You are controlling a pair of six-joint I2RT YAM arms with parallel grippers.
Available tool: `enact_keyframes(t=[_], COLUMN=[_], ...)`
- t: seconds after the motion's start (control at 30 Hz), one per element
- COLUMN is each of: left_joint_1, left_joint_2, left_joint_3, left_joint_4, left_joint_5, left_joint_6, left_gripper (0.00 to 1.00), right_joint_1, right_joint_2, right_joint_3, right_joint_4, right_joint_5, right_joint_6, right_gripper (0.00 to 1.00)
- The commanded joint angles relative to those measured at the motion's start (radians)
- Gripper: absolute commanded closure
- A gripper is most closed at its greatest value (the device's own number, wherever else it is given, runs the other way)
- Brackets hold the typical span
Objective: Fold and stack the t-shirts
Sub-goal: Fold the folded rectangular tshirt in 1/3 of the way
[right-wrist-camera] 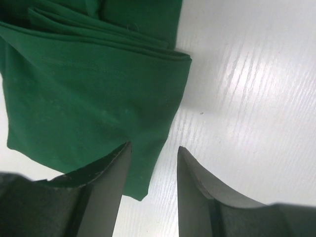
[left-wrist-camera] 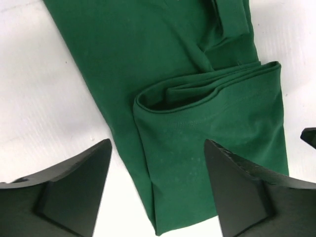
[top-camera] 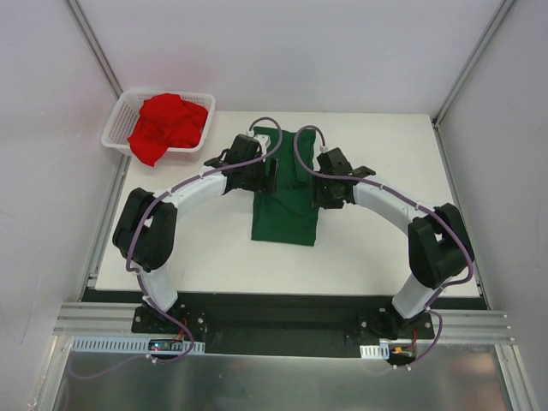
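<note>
Green t-shirt (top-camera: 287,214) folded, red t-shirt (top-camera: 167,127) in basket (top-camera: 117,127) overhead only, left jaws wide, right jaws half-open, both empty

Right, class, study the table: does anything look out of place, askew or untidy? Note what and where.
The red t-shirt lies crumpled in the white mesh basket at the far left corner of the table, one fold spilling over the near rim. The green t-shirt lies flat, folded into a strip; its upper layer sits askew, with a rumpled edge across the middle.
</note>
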Motion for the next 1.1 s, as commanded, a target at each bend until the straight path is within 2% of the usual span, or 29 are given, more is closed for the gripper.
enact_keyframes(t=[0.0,0.1,0.5,0.97,1.07], left_joint_1=[0.009,0.007,0.009,0.01,0.009], left_joint_2=[0.034,0.056,0.151,0.191,0.199], left_joint_3=[0.046,0.051,0.083,0.126,0.129], left_joint_4=[0.031,0.033,0.045,0.051,0.051], left_joint_5=[0.03,0.016,0.013,0.036,0.038], left_joint_6=[0.031,0.044,0.053,0.047,0.048], left_gripper=[0.3,0.44,0.42,0.44,0.57], right_joint_1=[-0.006,-0.015,-0.044,-0.075,-0.075], right_joint_2=[-0.066,-0.087,-0.221,-0.254,-0.253], right_joint_3=[-0.017,-0.019,-0.022,-0.049,-0.051], right_joint_4=[-0.008,-0.017,-0.071,-0.088,-0.086], right_joint_5=[0.024,0.029,0.038,0.03,0.029], right_joint_6=[0.011,0.014,0.007,0.005,0.008], right_gripper=[0.54,0.54,0.54,0.53,0.53])
